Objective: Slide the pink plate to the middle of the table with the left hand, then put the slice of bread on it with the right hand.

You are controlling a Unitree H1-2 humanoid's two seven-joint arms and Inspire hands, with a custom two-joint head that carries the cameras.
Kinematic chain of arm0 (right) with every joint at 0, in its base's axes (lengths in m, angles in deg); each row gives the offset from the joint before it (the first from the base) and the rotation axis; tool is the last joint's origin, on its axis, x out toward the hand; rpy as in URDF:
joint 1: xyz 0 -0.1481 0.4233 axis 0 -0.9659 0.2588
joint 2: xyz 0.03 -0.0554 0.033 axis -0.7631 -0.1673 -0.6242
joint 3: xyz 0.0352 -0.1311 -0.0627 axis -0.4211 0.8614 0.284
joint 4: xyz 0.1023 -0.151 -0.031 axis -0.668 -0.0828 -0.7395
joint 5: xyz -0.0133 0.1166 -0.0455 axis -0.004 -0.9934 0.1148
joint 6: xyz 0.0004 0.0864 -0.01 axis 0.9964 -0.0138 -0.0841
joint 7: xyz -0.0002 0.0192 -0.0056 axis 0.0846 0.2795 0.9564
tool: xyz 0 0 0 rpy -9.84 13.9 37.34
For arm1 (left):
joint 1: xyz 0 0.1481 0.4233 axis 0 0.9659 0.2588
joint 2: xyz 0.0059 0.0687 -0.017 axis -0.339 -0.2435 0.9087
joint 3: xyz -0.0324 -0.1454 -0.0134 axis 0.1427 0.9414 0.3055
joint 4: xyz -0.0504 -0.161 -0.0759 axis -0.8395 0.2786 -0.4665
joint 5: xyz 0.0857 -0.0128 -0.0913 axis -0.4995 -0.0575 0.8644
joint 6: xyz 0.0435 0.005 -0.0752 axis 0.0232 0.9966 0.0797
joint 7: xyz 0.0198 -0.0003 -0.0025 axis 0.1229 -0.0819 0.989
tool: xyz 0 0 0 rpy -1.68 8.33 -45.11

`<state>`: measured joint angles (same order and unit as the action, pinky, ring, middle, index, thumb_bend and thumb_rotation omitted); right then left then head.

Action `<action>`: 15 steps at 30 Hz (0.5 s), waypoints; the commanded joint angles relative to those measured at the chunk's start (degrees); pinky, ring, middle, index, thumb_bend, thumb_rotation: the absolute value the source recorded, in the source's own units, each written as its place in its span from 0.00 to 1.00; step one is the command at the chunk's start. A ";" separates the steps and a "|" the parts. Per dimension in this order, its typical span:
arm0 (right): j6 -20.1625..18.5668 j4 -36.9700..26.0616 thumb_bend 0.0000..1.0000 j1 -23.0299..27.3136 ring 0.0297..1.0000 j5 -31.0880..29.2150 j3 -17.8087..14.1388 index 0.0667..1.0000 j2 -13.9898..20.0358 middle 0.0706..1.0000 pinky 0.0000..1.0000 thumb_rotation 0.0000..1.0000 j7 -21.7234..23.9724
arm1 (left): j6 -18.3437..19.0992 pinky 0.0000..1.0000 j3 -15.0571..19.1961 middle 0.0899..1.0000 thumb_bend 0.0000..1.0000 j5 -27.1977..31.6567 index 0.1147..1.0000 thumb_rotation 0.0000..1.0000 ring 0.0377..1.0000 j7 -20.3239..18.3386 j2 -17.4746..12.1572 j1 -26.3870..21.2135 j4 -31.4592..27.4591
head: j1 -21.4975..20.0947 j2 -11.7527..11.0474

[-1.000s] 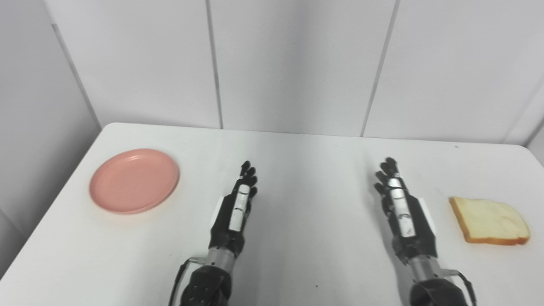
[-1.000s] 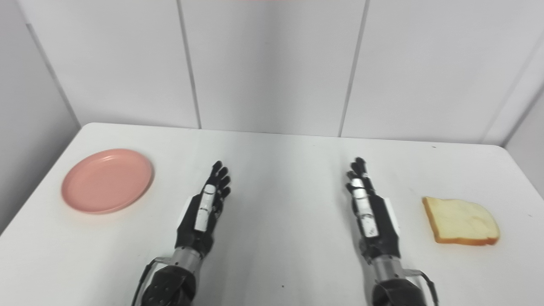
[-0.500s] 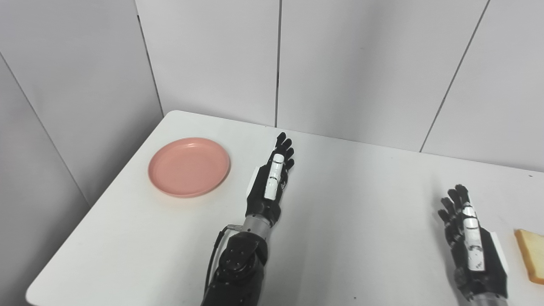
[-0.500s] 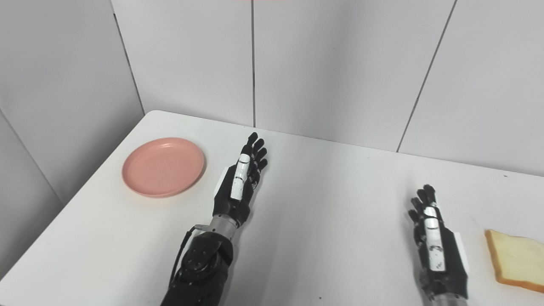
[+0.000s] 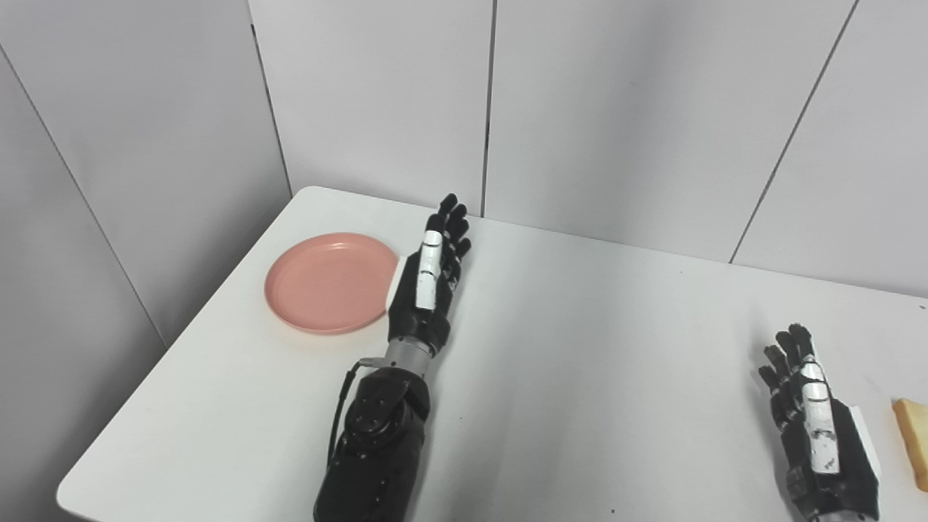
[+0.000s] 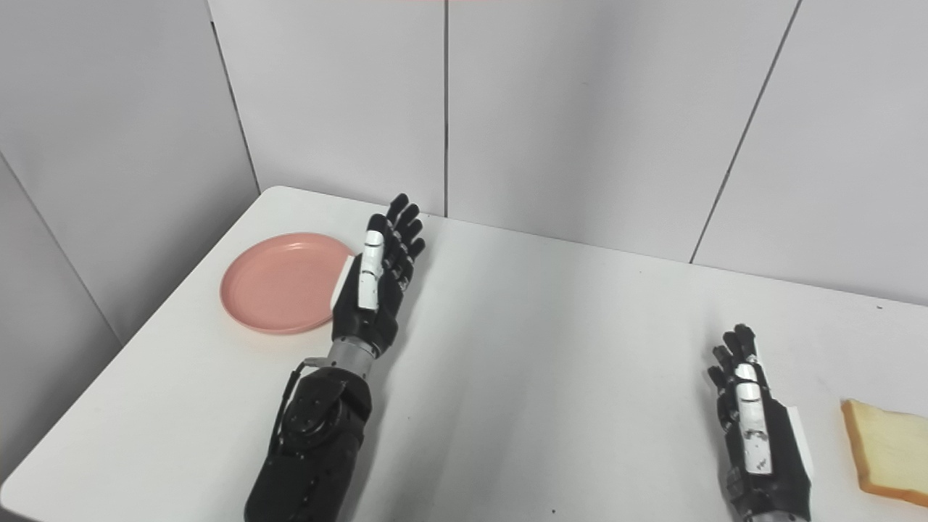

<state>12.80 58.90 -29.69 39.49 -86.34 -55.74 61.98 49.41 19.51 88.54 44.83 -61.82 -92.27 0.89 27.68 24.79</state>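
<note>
The left robot hand, spread and empty, hovers beside the plate at the surface's far-left corner, seemingly to push it centreward, while the right robot hand, also spread, waits near the bread.

Count on white counter: one pink plate; one slice of bread, cut off by the right frame edge. Robot hands: two, left hand and right hand. No duplicates of any item.

The left hand hides the pink plate's right rim; the frame edge crops the bread.
</note>
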 commanded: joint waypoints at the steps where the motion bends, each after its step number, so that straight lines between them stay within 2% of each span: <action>1: 3.93 -0.95 0.56 2.05 1.00 -0.51 -0.24 1.00 0.41 1.00 1.00 0.92 0.78 | -0.40 1.00 0.77 0.95 0.72 0.32 0.91 0.99 0.97 0.50 -1.52 -3.19 -2.31 | -0.04 0.04; 7: 3.49 -1.27 0.56 2.06 1.00 -0.13 -0.28 1.00 0.30 1.00 1.00 0.93 0.30 | -0.59 0.99 3.42 0.94 0.72 0.57 0.92 1.00 0.96 1.66 -4.43 -3.74 -2.65 | 0.72 -0.40; 15: 3.29 -0.67 0.58 2.29 1.00 0.45 -0.33 1.00 0.32 1.00 1.00 0.93 -0.09 | -5.50 0.97 6.94 0.90 0.75 -0.46 0.89 1.00 0.92 2.96 -9.10 -4.66 0.58 | 1.39 -0.73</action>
<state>12.89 58.94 -29.53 39.91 -86.37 -55.77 61.90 47.05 26.07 88.29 47.76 -69.39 -94.02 2.07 29.09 24.00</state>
